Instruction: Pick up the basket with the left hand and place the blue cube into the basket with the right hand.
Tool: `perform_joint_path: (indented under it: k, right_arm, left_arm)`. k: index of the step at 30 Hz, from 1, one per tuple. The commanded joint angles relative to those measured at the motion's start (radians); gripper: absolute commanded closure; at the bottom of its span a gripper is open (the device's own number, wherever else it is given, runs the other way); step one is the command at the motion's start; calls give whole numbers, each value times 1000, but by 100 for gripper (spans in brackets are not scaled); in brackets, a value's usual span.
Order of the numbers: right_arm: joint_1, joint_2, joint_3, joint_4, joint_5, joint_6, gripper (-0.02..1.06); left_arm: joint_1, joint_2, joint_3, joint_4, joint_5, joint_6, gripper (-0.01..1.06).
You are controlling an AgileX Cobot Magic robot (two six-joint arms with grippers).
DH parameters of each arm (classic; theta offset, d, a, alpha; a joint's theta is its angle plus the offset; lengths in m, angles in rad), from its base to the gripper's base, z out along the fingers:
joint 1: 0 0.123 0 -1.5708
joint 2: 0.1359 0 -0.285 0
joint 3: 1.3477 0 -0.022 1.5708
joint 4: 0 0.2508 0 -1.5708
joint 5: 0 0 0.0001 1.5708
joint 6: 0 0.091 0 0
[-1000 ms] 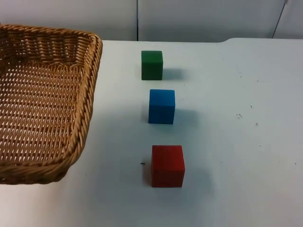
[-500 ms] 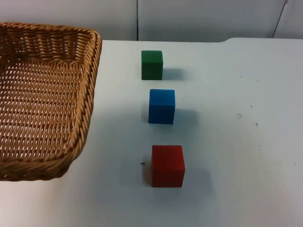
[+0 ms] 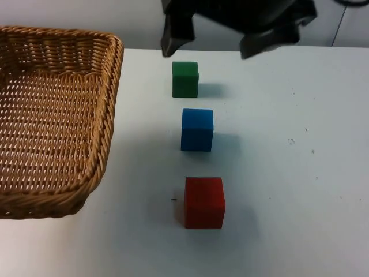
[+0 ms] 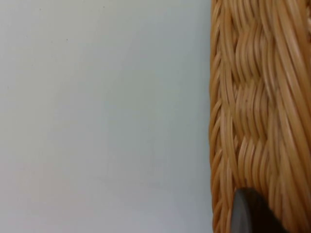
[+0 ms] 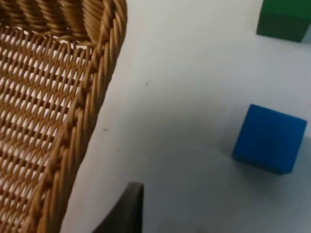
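Three cubes stand in a line on the white tabletop point(image 3: 300, 184), to the right of a wicker basket point(image 3: 52, 115) that takes up the left side of the top view.

Left pincer point(image 4: 250, 213): one black fingertip point(image 4: 248, 211) lies against the basket's woven wall in the left wrist view; whether it grips the rim cannot be told.

Basket: its near corner sits above a shadow on the tabletop, and its inside holds no cube.

Cubes, far to near: green cube point(image 3: 185, 79), blue cube point(image 3: 197, 130), red cube point(image 3: 204, 202), each apart from its neighbour. The blue cube sits on the tabletop, well clear of the basket's right rim.

Right pincer point(image 3: 228, 43): it hangs at the far edge of the tabletop, above and behind the green cube, its two fingers point(image 3: 172, 37) spread wide and holding nothing.
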Motion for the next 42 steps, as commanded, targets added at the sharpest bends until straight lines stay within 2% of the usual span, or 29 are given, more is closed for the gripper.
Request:
perform_joint_path:
  k: [1, 3, 9, 16, 22, 24, 30, 42]
  right_arm:
    - [5, 42, -8, -11, -40, 60, 1]
    - [5, 97, -8, -29, -35, 129, 2]
    - [-7, 169, -8, -44, -69, 178, 4]
    - [-59, 221, -10, -39, -143, 180, 4]
    - [-76, 292, -74, -39, -150, 170, 4]
    - [-76, 333, -135, -39, -123, 133, 4]
    - [-76, 410, -251, -44, -13, 120, 4]
    - [-81, 485, -261, -37, -19, 124, 6]
  left_arm:
    - [4, -11, -1, -38, 23, -3, 105]
    - [4, -11, -1, -38, 26, -3, 105]
    - [4, -11, -1, -38, 33, -3, 105]
    - [4, -11, -1, -46, 35, -3, 105]
    - [4, -11, -1, -46, 35, -3, 105]
    - [4, -11, -1, -47, 37, -3, 105]
    - [4, -11, -1, -47, 42, -3, 105]
    - [4, -11, -1, -47, 39, -3, 105]
